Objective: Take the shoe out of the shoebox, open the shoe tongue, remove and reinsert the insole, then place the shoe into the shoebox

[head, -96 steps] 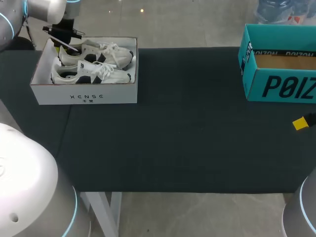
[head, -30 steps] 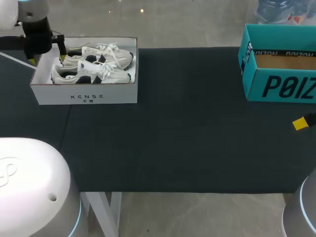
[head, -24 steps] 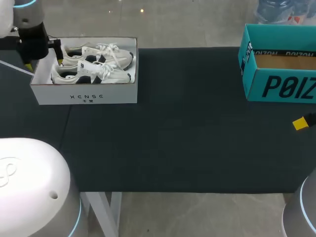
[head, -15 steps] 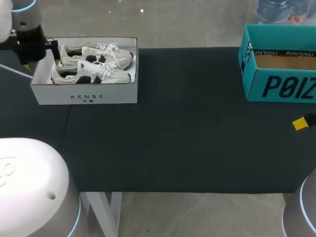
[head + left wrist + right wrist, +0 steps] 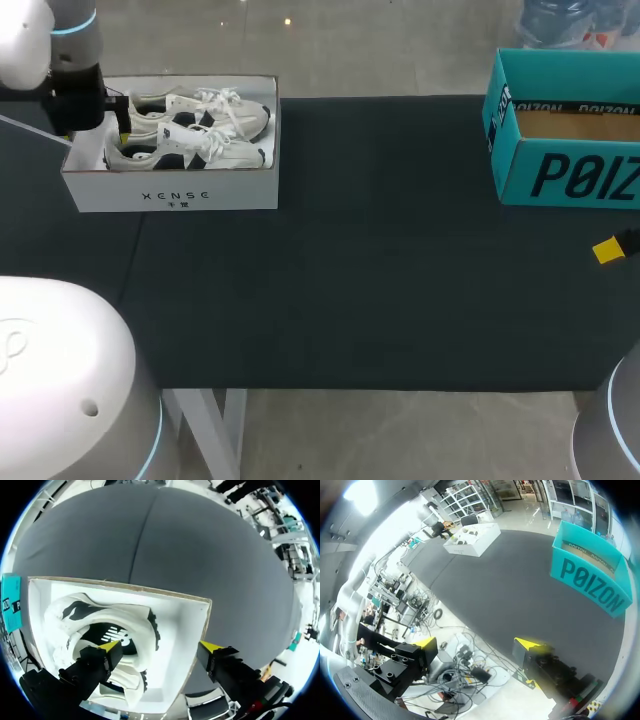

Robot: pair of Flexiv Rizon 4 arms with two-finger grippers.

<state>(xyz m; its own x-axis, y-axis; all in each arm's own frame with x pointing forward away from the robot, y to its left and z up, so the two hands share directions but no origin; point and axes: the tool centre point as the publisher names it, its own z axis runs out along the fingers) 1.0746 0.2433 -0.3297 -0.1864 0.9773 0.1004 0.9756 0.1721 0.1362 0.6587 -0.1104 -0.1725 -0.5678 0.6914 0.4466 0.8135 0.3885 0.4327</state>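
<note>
A white shoebox (image 5: 170, 188) stands at the table's back left with two white and black shoes in it, the near one (image 5: 185, 148) and the far one (image 5: 200, 110). My left gripper (image 5: 97, 128) hangs open at the box's left end. In the left wrist view the left gripper (image 5: 160, 646) straddles the box's end wall (image 5: 197, 630): one fingertip (image 5: 111, 646) is over a shoe's heel (image 5: 100, 625), the other is outside the box. My right gripper (image 5: 475, 643) is open and empty above the right part of the table; one yellow fingertip (image 5: 607, 250) shows in the head view.
A teal open box (image 5: 560, 130) stands at the back right, also visible as the teal box (image 5: 590, 575) ahead of the right gripper. The dark table top (image 5: 380, 260) stretches between the two boxes.
My left gripper left the shoes' heels, drifted to the box's left end, then came back a little toward the heels. The shoes and the right arm have not moved.
</note>
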